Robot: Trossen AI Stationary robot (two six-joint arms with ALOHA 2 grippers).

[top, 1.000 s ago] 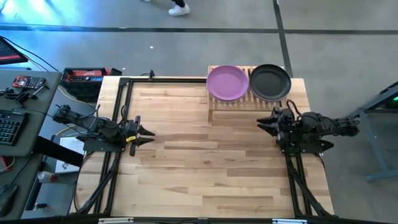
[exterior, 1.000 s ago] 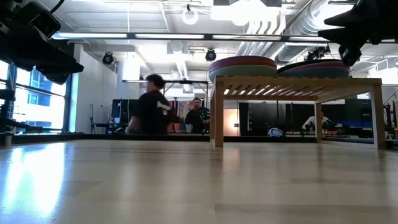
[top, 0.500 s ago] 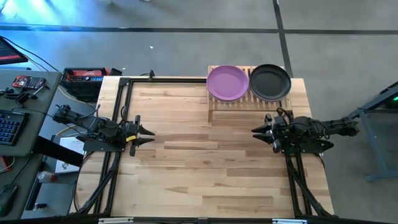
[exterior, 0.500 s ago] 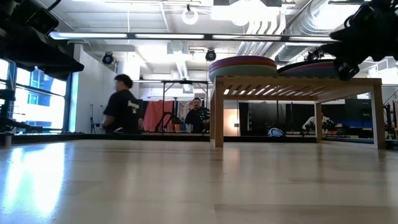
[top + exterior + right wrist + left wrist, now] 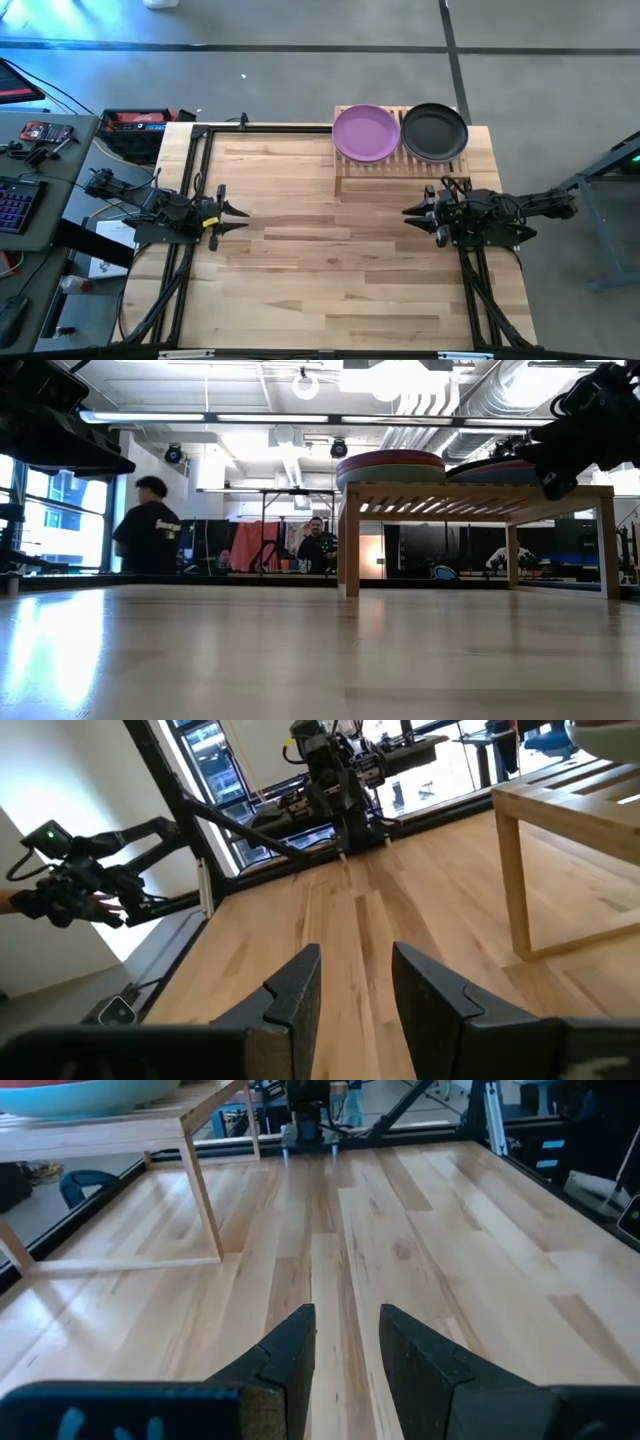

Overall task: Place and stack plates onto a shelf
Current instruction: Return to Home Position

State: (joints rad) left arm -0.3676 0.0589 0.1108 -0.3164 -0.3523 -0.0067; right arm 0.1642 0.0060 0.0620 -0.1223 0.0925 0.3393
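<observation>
1. Plates [image 5: 390, 465]: in two stacks on the shelf [image 5: 388, 167], at the table's far edge toward the right. Purple plate [image 5: 366, 132] on top of the left stack, black plate [image 5: 434, 132] on top of the right.
2. Looks done as far as stacking goes: none on the table [image 5: 300, 270], none in either gripper. Cannot count the lower ones, seen only as coloured rims in the low view.
3. Seems to leave only parking the arms.
4. Right gripper [image 5: 410, 214]: hangs near the shelf's front edge, before its right half, pointing across the table, fingers a little apart and empty.
5. Left gripper [image 5: 243, 217]: waits by the table's left side, well apart from the shelf, fingers likewise parted on nothing.
6. Plenty of bare wood between the two grippers and toward the near edge. Tight only at the shelf's front rail and right leg beside the right gripper, so probably safer to draw back from there than to swing toward it.
</observation>
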